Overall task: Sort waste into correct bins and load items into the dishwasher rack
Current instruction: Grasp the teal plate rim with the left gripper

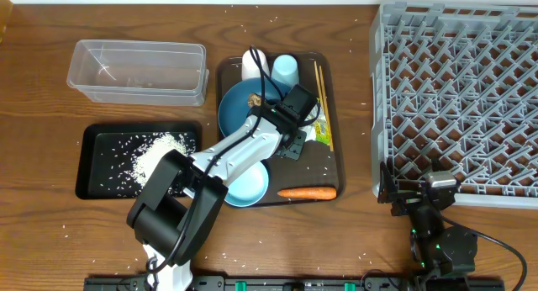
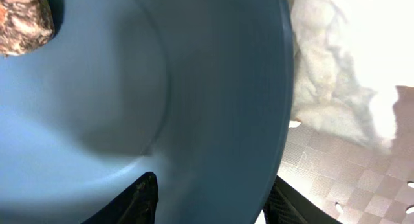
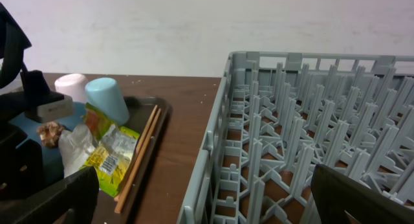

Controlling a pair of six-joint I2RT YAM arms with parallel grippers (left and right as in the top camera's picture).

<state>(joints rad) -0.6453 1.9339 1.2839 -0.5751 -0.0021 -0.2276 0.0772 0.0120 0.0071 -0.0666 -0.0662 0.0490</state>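
Left gripper (image 2: 213,201) is straddling the plate's (image 2: 194,88) rim, one finger inside and one outside, partly apart; whether they are pinching it cannot be told. The lump (image 2: 22,20) is sitting on the plate, and the wrapper (image 3: 107,156) is lying just beside the rim. Right gripper (image 3: 207,198) is hanging wide open, holding nothing, near the rack's (image 1: 458,89) front-left corner. A bare strip of table (image 1: 357,114) is separating the serving tray (image 1: 332,169) from the rack. Bowl (image 1: 250,186), carrot (image 1: 307,192), chopsticks (image 1: 321,97), white cup (image 1: 252,64) and blue cup (image 1: 285,70) are crowding that tray. Rice (image 1: 160,152) is lying in the black tray (image 1: 92,182), with the clear bin (image 1: 139,71) standing behind it.
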